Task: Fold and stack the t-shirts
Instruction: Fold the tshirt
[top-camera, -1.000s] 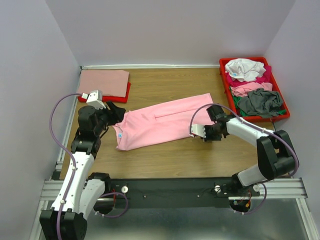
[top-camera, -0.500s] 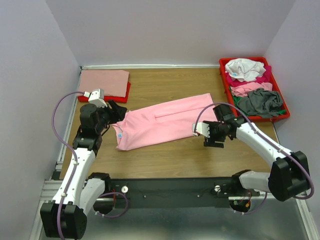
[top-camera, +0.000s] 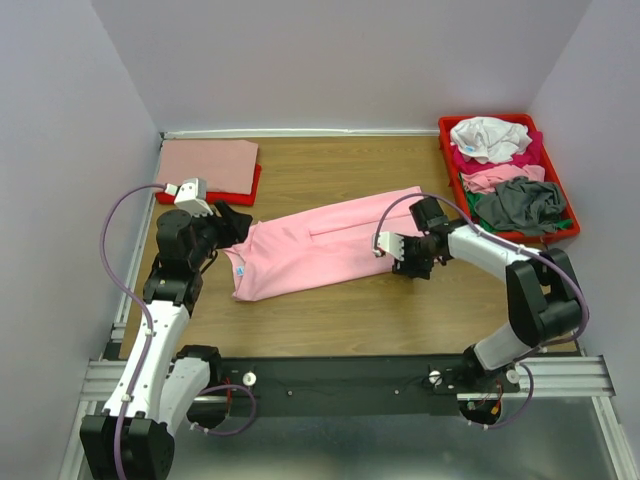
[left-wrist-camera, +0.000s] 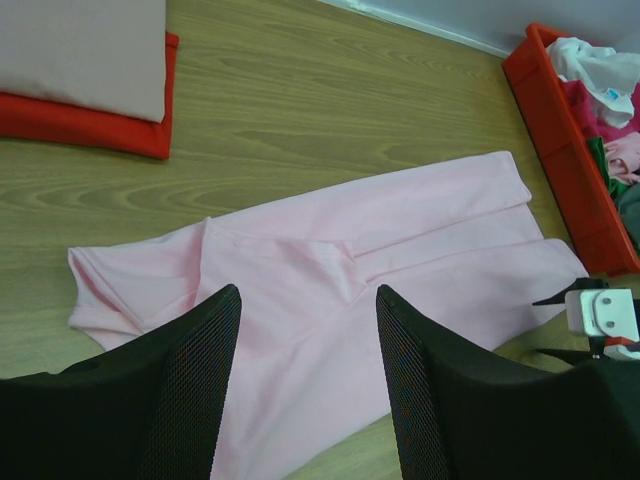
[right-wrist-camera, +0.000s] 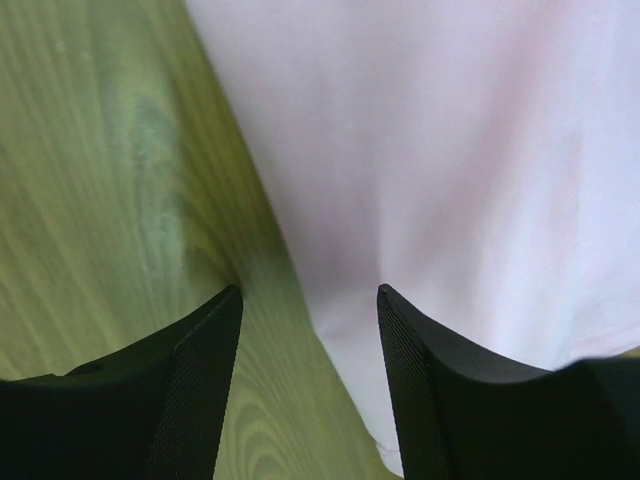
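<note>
A light pink t-shirt (top-camera: 330, 245), folded into a long strip, lies slanted across the middle of the table (top-camera: 340, 170). My left gripper (top-camera: 236, 224) hovers open over its left end, and the pink t-shirt (left-wrist-camera: 330, 290) shows between the left gripper's (left-wrist-camera: 305, 292) spread fingers. My right gripper (top-camera: 413, 262) is open and low at the strip's near right edge. In the right wrist view the edge of the pink t-shirt (right-wrist-camera: 450, 150) runs between the right gripper's (right-wrist-camera: 308, 290) fingers, with wood on one side and cloth on the other. Neither gripper holds anything.
A folded salmon shirt (top-camera: 208, 163) lies on a folded red one (top-camera: 250, 188) at the back left. A red tray (top-camera: 560, 235) at the back right holds crumpled shirts: white (top-camera: 488, 137), magenta, pink and grey (top-camera: 520, 205).
My right gripper went from shut to open, swung a little away to the right, then came back to the pink shirt's right edge. The left arm has barely moved.
</note>
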